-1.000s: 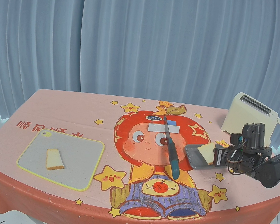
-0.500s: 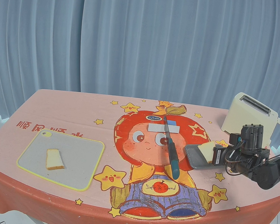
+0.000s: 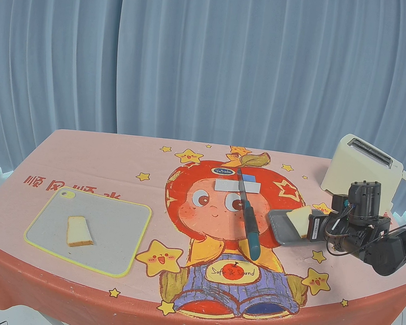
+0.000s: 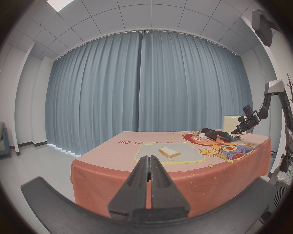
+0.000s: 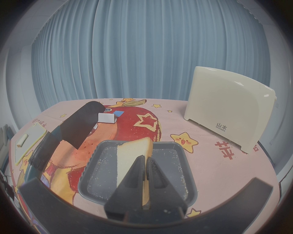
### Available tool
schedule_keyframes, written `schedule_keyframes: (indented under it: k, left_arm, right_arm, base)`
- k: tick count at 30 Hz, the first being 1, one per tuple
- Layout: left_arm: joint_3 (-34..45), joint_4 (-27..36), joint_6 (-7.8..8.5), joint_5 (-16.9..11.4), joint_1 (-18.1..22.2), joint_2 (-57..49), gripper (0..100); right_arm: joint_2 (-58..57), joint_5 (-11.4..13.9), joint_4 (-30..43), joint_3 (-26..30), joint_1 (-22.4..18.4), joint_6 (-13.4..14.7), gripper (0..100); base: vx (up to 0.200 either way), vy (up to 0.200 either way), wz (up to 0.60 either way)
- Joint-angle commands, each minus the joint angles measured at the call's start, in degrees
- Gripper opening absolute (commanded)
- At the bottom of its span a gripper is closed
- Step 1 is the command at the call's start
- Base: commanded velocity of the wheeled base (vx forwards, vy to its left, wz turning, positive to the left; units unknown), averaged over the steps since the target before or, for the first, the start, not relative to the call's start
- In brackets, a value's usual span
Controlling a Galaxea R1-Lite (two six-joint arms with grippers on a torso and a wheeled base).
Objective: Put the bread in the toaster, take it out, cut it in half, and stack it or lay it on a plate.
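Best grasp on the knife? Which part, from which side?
Take the knife by its teal handle, from straight above, jaws across its width. The handle is the thick, rounded near end and has free space around it. The blade points away and rests across a white block.

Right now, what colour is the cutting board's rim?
Yellow; the cutting board shows best in the head view.

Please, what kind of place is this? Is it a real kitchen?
Probably a robot test room rather than a home kitchen: a blue curtain covers the whole wall, the tile ceiling looks office-like, and a single table with a cartoon cloth carries a toaster and a cutting board.
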Motion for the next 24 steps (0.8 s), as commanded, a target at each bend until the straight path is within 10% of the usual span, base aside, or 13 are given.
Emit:
schedule_keyframes:
  k: [1,2,24]
  left_arm:
    - [1.0,0.0,-0.02,0.0,0.0,-0.9,0]
    - [1.0,0.0,-0.02,0.0,0.0,-0.9,0]
    - [1.0,0.0,-0.02,0.0,0.0,-0.9,0]
  right_arm:
    - [-0.1,-0.1,0.1,0.2,0.1,-0.1,0]
    - [-0.1,-0.1,0.0,0.2,0.1,0.0,100]
    - [-2.5,-0.4,-0.1,0.8,0.7,0.1,100]
  base:
    - [0.0,0.0,0.0]
    - [0.0,0.0,0.0]
    - [0.0,0.0,0.0]
